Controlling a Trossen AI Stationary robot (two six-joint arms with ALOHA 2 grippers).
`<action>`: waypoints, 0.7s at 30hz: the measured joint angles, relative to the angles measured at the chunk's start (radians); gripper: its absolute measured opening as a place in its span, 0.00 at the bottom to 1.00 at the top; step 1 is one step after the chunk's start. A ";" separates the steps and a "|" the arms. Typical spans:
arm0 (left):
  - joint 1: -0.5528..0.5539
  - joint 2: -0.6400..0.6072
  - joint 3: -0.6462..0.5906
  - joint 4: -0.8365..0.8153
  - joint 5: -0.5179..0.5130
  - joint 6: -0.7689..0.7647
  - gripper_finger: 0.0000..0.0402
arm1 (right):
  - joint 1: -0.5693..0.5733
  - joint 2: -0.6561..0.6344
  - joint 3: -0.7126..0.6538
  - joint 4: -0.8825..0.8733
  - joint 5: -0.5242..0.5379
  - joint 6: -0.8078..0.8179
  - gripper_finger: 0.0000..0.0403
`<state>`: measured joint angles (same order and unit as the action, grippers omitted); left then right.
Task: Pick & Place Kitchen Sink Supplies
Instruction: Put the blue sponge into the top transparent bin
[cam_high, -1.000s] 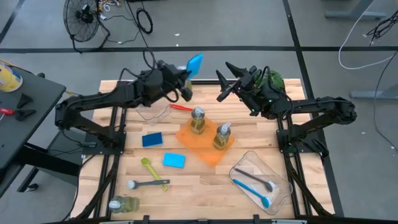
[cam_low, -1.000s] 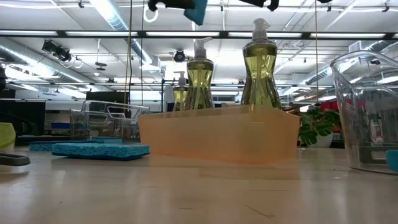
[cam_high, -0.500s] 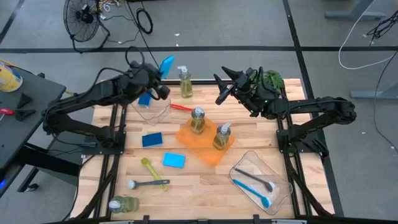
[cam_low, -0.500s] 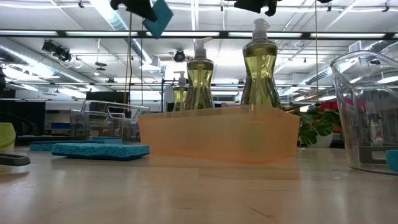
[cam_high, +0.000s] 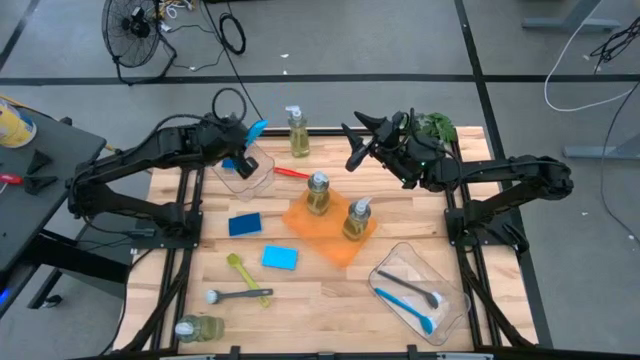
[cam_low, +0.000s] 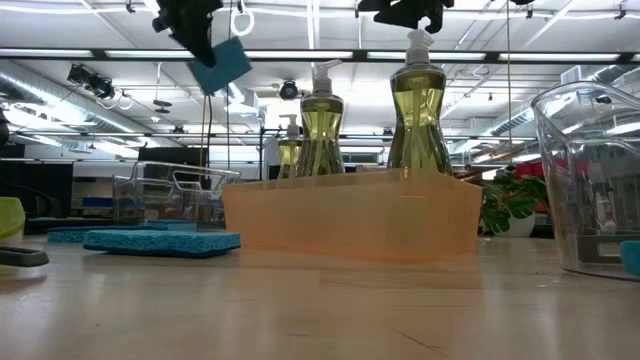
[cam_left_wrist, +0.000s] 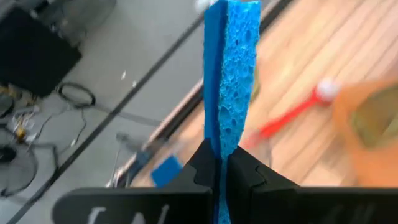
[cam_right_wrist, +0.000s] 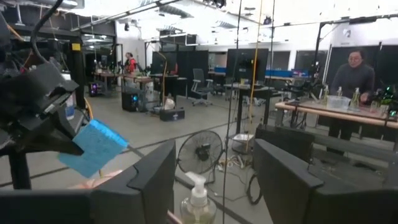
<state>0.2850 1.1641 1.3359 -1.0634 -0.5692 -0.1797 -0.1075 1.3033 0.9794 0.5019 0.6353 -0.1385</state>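
Your left gripper (cam_high: 248, 140), upper left of the high view, pinches a blue sponge (cam_high: 256, 130) edgewise above the clear bin (cam_high: 262, 176); it could land outside. Right gripper (cam_high: 362, 142) hangs partly open, empty, near the rear soap bottle (cam_high: 297, 132).

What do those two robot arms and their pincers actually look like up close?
Both arms are black, built of jointed tubular segments with black cables looped along them. The left tool and right tool each end in two dark, flat, blocky fingers. Faint white lettering marks the left tool's body in its wrist view.

left arm carried sponge (cam_high: 256, 130) leftward, lower
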 joint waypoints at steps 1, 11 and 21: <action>0.002 0.000 0.000 -0.034 0.003 -0.004 0.03 | 0.000 0.000 0.000 -0.007 0.000 0.006 0.53; 0.051 0.000 0.000 -0.167 0.051 -0.020 0.04 | 0.000 0.000 0.000 -0.053 0.002 0.004 0.53; 0.135 0.000 -0.003 -0.178 0.158 -0.018 0.05 | 0.000 0.000 0.000 -0.109 0.001 0.076 0.53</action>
<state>0.4198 1.1641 1.3331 -1.2419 -0.4111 -0.1981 -0.1078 1.3033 0.9798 0.3928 0.6361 -0.0628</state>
